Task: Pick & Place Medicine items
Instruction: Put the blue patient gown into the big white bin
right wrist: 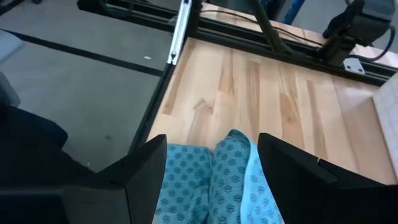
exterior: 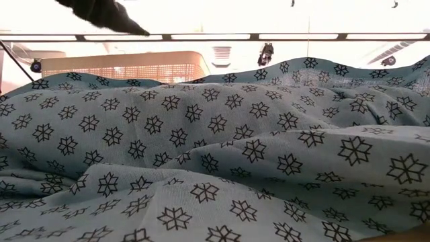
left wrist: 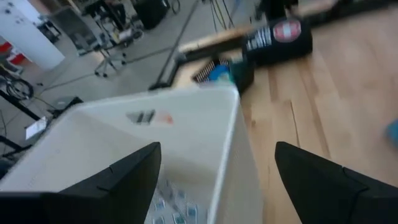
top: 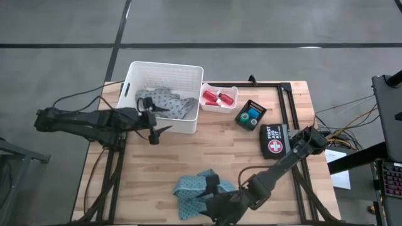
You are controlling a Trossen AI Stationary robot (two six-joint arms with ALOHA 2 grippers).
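The red bottles point(top: 215, 97) lie in a small tray well beyond both claws; light, rigid, slippery, best pinched mid-body. Left claw point(top: 155, 129) gapes wide; right claw point(top: 204, 196) straddles the teal cloth point(top: 191, 186), jaws parted.

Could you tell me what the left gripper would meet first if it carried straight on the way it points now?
Most likely the white basket: the open left gripper points over its near rim, though depth is unclear.

The dark left arm extends from the 9 o'clock edge toward centre, its two-finger left gripper point(top: 152, 125) with fingers spread wide. The dark right arm reaches from 3 o'clock down toward 6 o'clock; its right gripper point(top: 210, 191) has fingers parted.
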